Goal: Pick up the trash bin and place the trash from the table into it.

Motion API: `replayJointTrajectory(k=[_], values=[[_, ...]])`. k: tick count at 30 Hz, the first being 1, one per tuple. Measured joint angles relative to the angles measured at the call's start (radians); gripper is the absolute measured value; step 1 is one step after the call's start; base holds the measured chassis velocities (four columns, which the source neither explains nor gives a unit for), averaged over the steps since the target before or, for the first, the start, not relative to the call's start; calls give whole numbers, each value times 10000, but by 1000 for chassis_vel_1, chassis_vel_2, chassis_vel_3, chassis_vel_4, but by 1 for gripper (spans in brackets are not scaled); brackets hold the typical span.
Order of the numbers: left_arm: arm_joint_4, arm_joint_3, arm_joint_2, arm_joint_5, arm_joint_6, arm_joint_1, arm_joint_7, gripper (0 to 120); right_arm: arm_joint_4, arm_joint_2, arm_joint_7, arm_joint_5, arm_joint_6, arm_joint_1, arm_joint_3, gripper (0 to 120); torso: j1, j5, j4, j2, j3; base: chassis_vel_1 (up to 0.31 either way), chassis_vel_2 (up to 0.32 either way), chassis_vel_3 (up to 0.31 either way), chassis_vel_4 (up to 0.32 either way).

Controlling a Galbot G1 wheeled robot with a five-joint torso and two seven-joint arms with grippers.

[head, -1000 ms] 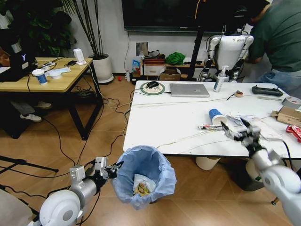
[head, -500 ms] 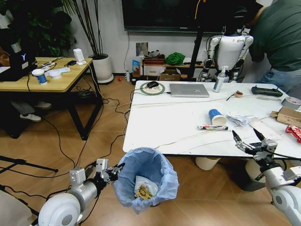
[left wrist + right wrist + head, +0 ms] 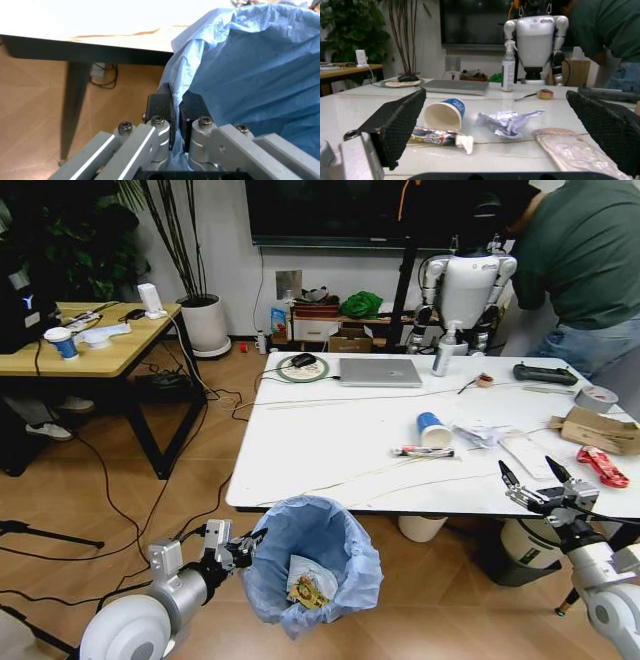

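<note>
The trash bin [image 3: 313,565], lined with a ruffled light blue bag [image 3: 250,67], hangs just off the table's [image 3: 330,450] near edge. My left gripper [image 3: 243,548] is shut on the bag's rim [image 3: 176,112]. A yellow wrapper [image 3: 305,585] lies inside. On the table lie a blue paper cup [image 3: 433,429], a red-and-white tube [image 3: 425,451], a crumpled tissue [image 3: 478,434], a white wrapper [image 3: 530,455], cardboard [image 3: 595,430] and a red packet [image 3: 601,466]. My right gripper [image 3: 535,477] stands open at the front right edge, facing the cup [image 3: 444,114] and tissue [image 3: 507,122], holding nothing.
A silver laptop [image 3: 379,371], spray bottle [image 3: 442,352], tape roll [image 3: 597,395] and black controller [image 3: 543,373] sit farther back on the table. A wooden table [image 3: 80,345] stands to the left, with cables across the floor. A white humanoid [image 3: 462,280] and a person [image 3: 580,270] are behind.
My right gripper has drawn back from the litter to the table's near edge, open and holding nothing. The head camera has shifted. The left gripper keeps its hold on the bin.
</note>
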State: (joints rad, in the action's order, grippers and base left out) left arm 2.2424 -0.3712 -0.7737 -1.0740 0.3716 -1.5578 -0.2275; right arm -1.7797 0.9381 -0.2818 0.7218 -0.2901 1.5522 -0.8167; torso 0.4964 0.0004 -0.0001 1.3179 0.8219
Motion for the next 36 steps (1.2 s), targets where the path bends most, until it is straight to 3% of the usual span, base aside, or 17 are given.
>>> replayJointTrajectory(k=[12,17,21,24,27,29,31,33,36], values=[[10,49,-10,48,-3,-23,7,0,18,121,-94,-361,-263,123,50,100,-1,-5,-2,0,0,-138,-132,142,143],[54,-5,17,79,-8,-125,10,0,23,-89,-310,-1296,-500,119,-40,100,0,1,-2,-1,0,-72,-64,60,66],[92,-146,71,250,-33,-482,18,0,-436,-842,-549,-1783,-547,115,11,100,-1,-14,0,0,0,0,0,0,0],[93,-236,82,389,-61,-703,61,0,-680,-1441,-507,-1662,-542,-53,290,100,-1,0,2,-1,0,0,0,0,0],[106,-413,66,466,-96,-942,93,0,-852,-2308,-371,-1419,-381,-617,1066,100,-1,-12,1,0,0,0,0,0,0],[121,-464,65,482,-107,-1023,102,0,-842,-2490,-343,-1409,-357,-813,1293,100,-1,-9,1,0,0,0,0,0,0],[161,-787,62,581,-136,-1433,179,0,-631,-3133,-337,-1443,-185,-1873,2568,100,-1,6,-1,-1,1,0,0,0,0],[162,-886,96,594,-145,-1522,200,0,-548,-3571,-373,-1404,164,-2623,3171,100,0,1,13,-1,1,0,0,0,0],[140,-936,157,575,-154,-1506,209,0,-436,-3910,-476,-1343,364,-3007,3553,100,0,-16,0,0,0,2,19,61,56]])
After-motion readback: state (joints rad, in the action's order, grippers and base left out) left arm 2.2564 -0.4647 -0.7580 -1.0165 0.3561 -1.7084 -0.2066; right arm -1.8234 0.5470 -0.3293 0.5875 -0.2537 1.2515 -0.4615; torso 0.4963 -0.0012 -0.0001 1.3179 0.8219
